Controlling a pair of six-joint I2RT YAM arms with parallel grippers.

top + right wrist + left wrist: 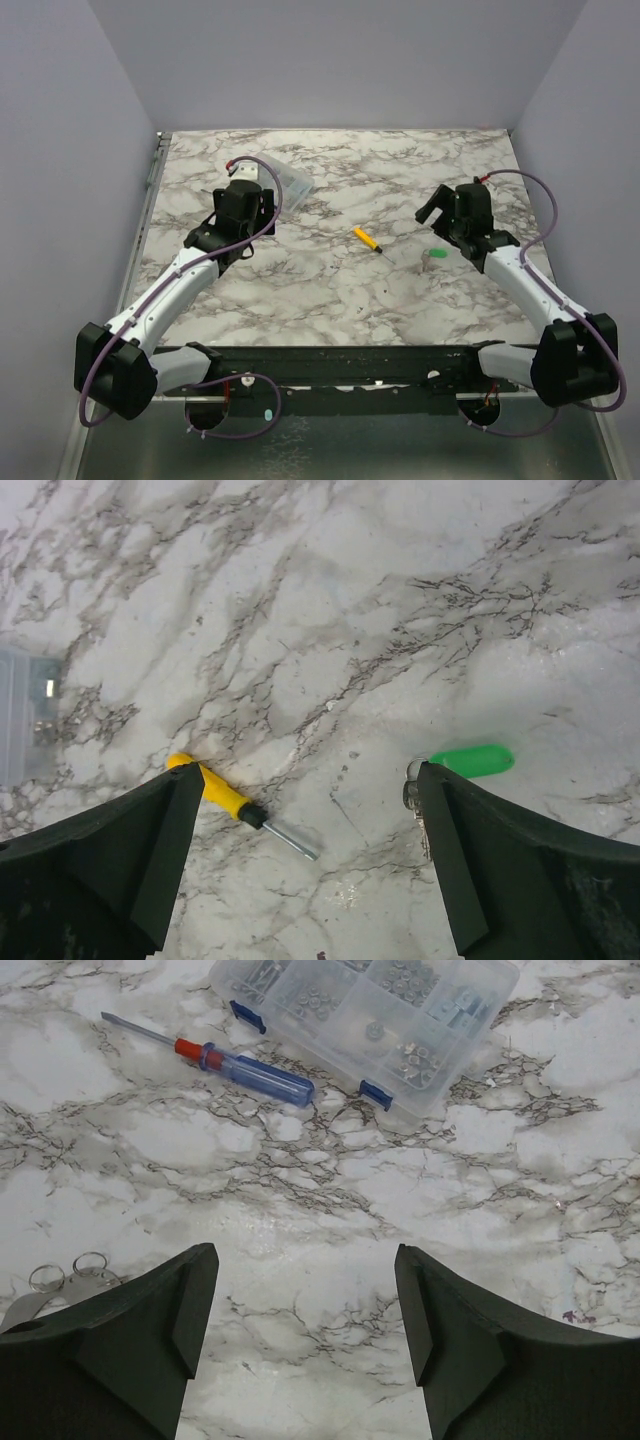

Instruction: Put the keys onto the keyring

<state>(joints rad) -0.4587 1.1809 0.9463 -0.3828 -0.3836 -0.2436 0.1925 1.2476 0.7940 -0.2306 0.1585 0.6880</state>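
The right hand (308, 780) hovers low, fingers apart and empty, above the green key (472, 760) lying flat on the surface (330, 290), seemingly placed to pick it up, while the left hand (305, 1260), a little less open, hangs near the screwdriver (240, 1065).

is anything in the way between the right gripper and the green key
Nothing visible. The green key lies well below one fingertip of the open right gripper. The yellow screwdriver lies on the other finger's side, off the path.

Green key (470, 760) flat, keyring (411, 774) at its end.
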